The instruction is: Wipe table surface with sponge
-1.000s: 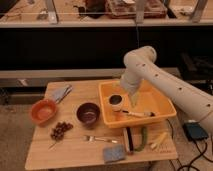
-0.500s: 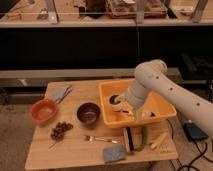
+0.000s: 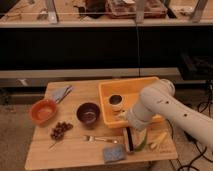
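Blue-grey sponge (image 3: pixel 114 153): small flat rectangular pad, low at the frame's centre, near the front edge of the wooden table (image 3: pixel 75 150), just below a fork (image 3: pixel 99 139). Gripper (image 3: pixel 129 140) just up and right of it, pointed down, over the tabletop; open, clear of the sponge, any other contact impossible to tell.

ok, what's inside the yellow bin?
One cup sits in the bin; the arm covers its front right part, so that's hidden. Pincer hangs over the table beside the sponge.
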Tool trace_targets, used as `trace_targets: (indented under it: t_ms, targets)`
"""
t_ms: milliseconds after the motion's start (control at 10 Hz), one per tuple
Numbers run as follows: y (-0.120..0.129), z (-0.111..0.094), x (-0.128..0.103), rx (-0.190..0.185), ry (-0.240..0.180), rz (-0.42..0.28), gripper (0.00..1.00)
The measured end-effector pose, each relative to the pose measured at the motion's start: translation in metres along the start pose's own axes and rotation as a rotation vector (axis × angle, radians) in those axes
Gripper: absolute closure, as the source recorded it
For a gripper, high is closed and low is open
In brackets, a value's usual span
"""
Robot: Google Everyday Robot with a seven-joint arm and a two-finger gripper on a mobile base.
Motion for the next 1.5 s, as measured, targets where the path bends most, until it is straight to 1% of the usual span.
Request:
trace_targets:
  t_ms: [400,500,700,900,1200,1500]
  targets:
    - [0.0,0.001,-0.001,-0.001,0.002,0.0,0.2]
    - [0.0,0.004,-0.004,-0.006,0.003,0.008,0.2]
    - [0.016,0.029,-0.02,-0.021,-0.013,0.037,0.2]
    - [0.025,0.055,-0.029,-0.039,-0.026,0.06,0.2]
    - [0.028,0.095,-0.039,-0.063,-0.021,0.108,0.2]
    - [0.025,0.121,-0.039,-0.079,-0.018,0.155,0.2]
